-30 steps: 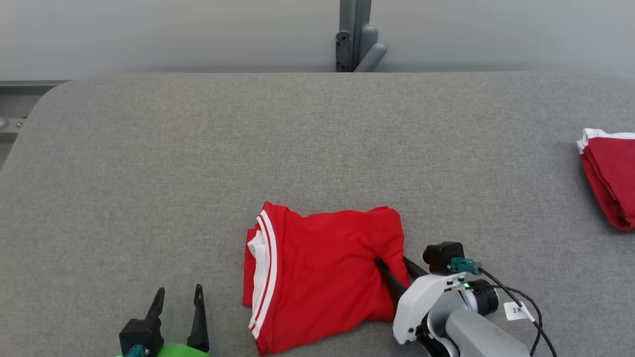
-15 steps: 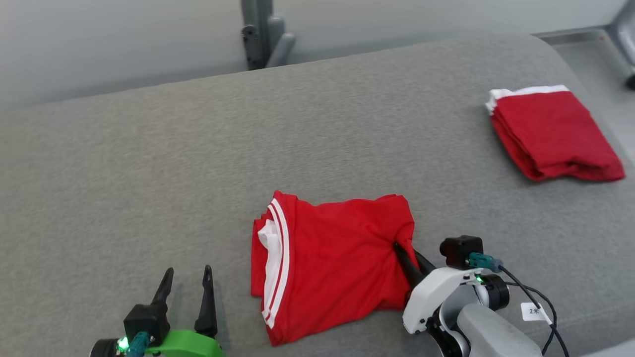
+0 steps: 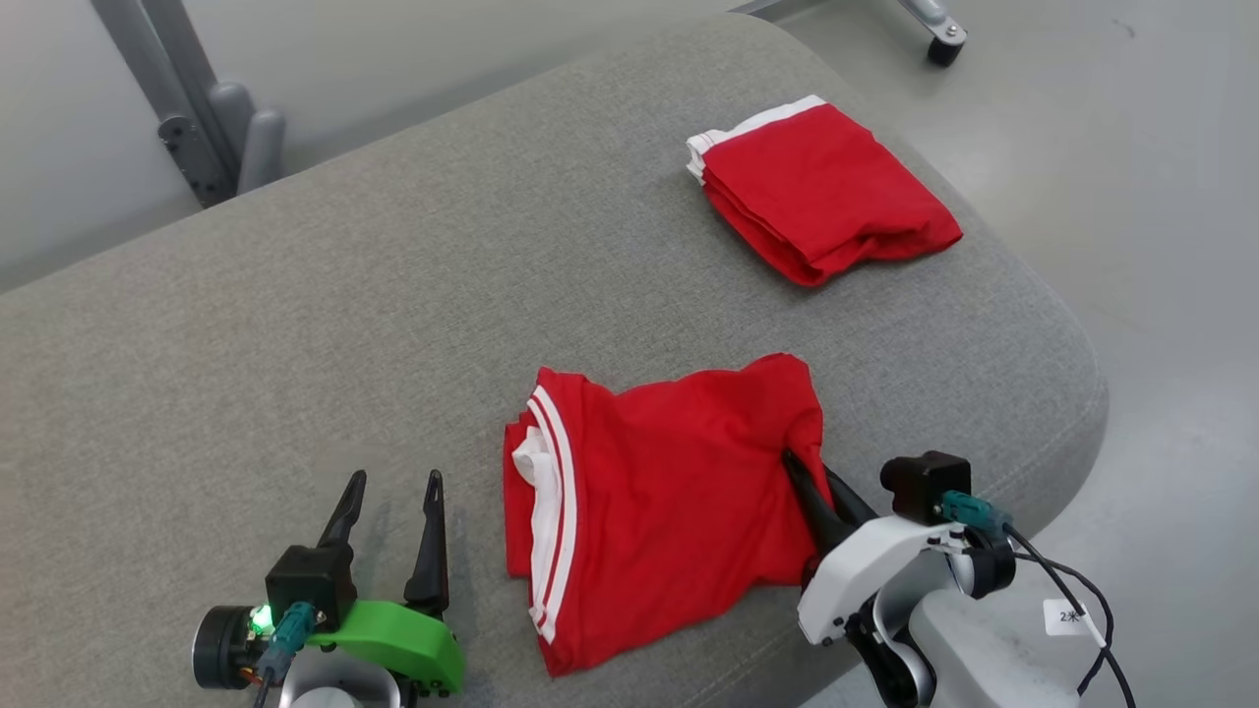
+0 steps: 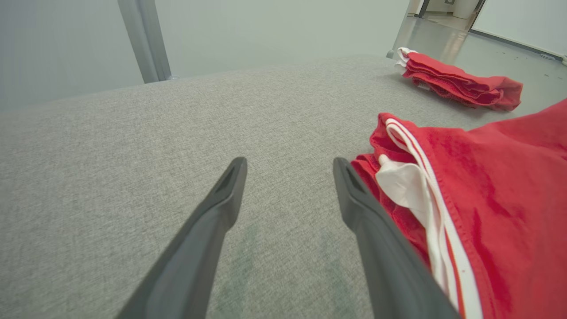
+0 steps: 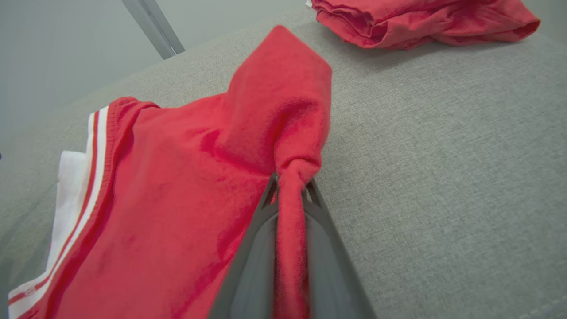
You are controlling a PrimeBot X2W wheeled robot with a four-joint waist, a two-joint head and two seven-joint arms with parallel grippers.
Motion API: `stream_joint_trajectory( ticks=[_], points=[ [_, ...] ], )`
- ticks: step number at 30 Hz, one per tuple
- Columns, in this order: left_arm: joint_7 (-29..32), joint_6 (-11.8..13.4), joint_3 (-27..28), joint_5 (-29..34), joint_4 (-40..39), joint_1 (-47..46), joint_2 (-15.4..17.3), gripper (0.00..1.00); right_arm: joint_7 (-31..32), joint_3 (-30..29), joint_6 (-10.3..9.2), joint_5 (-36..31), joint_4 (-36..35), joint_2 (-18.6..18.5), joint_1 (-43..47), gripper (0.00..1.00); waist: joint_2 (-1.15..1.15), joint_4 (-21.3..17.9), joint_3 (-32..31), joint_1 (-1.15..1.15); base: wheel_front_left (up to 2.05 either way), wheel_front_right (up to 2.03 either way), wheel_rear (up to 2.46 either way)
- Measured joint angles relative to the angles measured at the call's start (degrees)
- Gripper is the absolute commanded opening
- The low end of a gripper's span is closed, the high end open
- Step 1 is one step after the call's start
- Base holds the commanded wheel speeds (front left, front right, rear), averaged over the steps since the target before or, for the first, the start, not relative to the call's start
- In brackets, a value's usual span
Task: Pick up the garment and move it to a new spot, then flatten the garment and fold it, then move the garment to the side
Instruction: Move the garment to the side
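Note:
The garment (image 3: 659, 501) is a red folded piece with white stripes along its left edge, lying on the grey padded table (image 3: 295, 324) near the front. My right gripper (image 3: 809, 478) is shut on the garment's right edge; in the right wrist view a bunched fold of the garment (image 5: 290, 195) is pinched between the dark fingers (image 5: 261, 221). My left gripper (image 3: 390, 492) stands open just left of the garment, fingers apart over bare table. The left wrist view has the striped edge of the garment (image 4: 425, 195) right beside the right-hand finger (image 4: 367, 221).
A second folded red garment (image 3: 821, 187) lies at the table's far right corner, also in the left wrist view (image 4: 456, 79). The table's rounded right edge (image 3: 1072, 393) drops to a grey floor. A grey post (image 3: 167, 98) stands behind the table.
The head camera has turned right, so the whole picture has shifted and the far folded garment has come fully into view. My right gripper has closed on the garment's right edge.

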Motion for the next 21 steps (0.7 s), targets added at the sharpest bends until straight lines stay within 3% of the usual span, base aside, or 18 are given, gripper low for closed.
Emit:
stream_joint_trajectory(
  ticks=[4,9,15,20,21],
  points=[
    [0.0,0.0,0.7,0.3,-0.1,0.1,0.0,1.0,0.0,0.2,0.0,-0.7,-0.7,0.4,-1.0,0.0,0.0,-1.7,1.4,0.0,0.0,0.0,0.0],
    [0.0,-0.3,1.2,2.5,-0.6,-0.7,0.0,1.0,0.0,-1.1,0.01,-5.1,-1.5,-1.3,-9.2,0.0,0.0,-0.5,2.7,0.0,0.0,0.0,0.0],
    [0.0,-1.3,1.9,5.2,-1.5,-4.6,0.1,1.0,0.0,-8.0,0.01,-11.7,5.9,-8.5,-24.4,0.0,0.0,3.8,6.1,0.0,0.0,0.0,0.0],
    [0.0,-2.1,1.3,6.3,-2.6,-7.0,0.1,1.0,0.0,-16.8,0.01,-16.9,15.8,-17.5,-30.7,0.0,0.0,8.9,9.2,0.0,0.0,0.0,0.0],
    [0.0,-2.1,1.3,6.4,-2.7,-7.1,0.1,1.0,0.0,-18.6,0.01,-18.5,18.2,-19.0,-31.3,0.41,0.0,9.9,9.7,0.0,0.0,0.0,0.0]
  ],
)
